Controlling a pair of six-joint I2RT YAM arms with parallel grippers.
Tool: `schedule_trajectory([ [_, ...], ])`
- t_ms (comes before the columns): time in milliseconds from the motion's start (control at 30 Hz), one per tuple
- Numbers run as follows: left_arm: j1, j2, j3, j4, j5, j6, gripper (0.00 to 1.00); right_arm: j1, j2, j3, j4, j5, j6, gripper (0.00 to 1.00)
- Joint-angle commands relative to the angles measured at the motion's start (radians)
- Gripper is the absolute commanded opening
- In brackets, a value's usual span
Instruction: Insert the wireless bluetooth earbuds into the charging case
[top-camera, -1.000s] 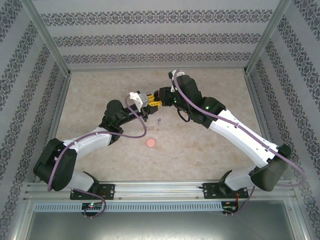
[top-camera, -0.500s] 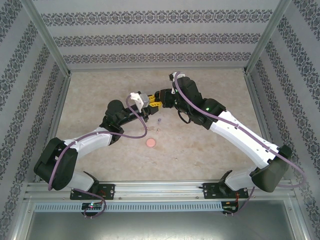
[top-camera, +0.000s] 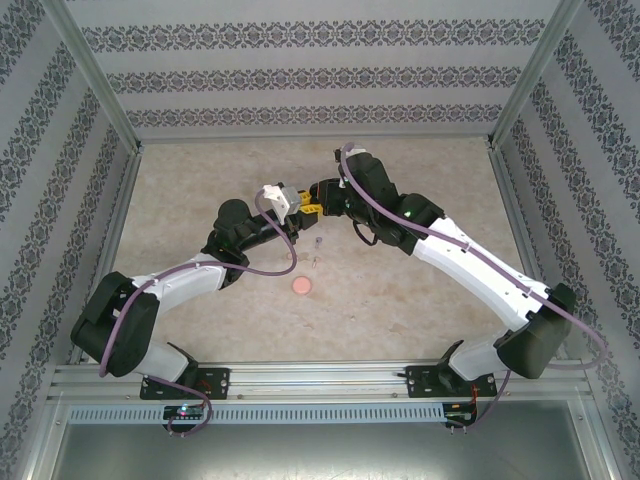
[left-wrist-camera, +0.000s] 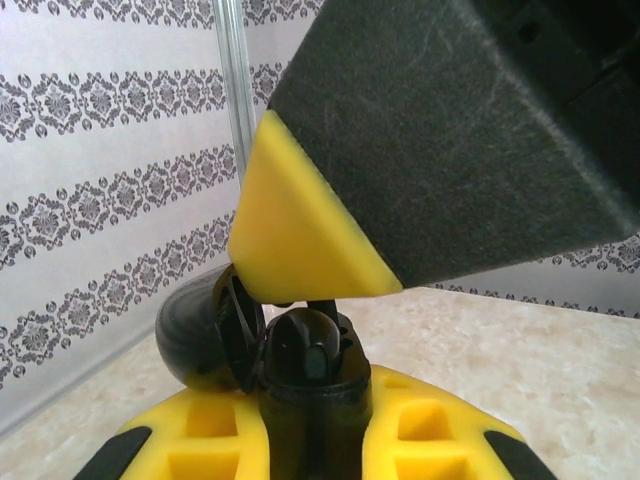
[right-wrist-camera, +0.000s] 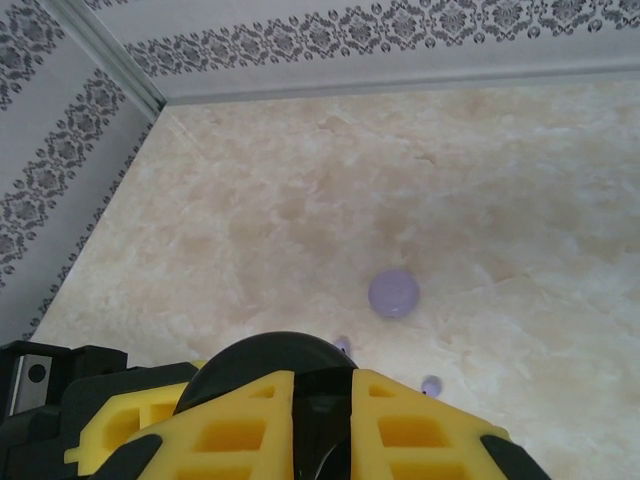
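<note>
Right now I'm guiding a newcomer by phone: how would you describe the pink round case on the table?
Find the beige marbled table and look near its middle. There lies the pink case, a flat disc alone on bare surface; the tiny earbuds just beyond it are mere specks, while it is round and pink.

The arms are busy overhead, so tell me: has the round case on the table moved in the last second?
No. The round case sits exactly where it was, judged against the front rail.
</note>
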Motion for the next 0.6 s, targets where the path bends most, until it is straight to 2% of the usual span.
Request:
schedule_trajectory([
  [0,-0.023,-0.009,0.047,0.074,0.031,0.020,0.00,0.010,0.034,0.023,-0.067,-0.046,-0.003,0.17],
  [167,-0.026,-0.008,0.046,0.075,0.022,0.016,0.00,0.014,0.045,0.035,-0.072,-0.052,0.006,0.20],
  [567,-0.034,-0.006,0.040,0.083,0.022,0.010,0.00,-0.009,0.014,0.062,-0.063,-0.013,0.068,0.46],
])
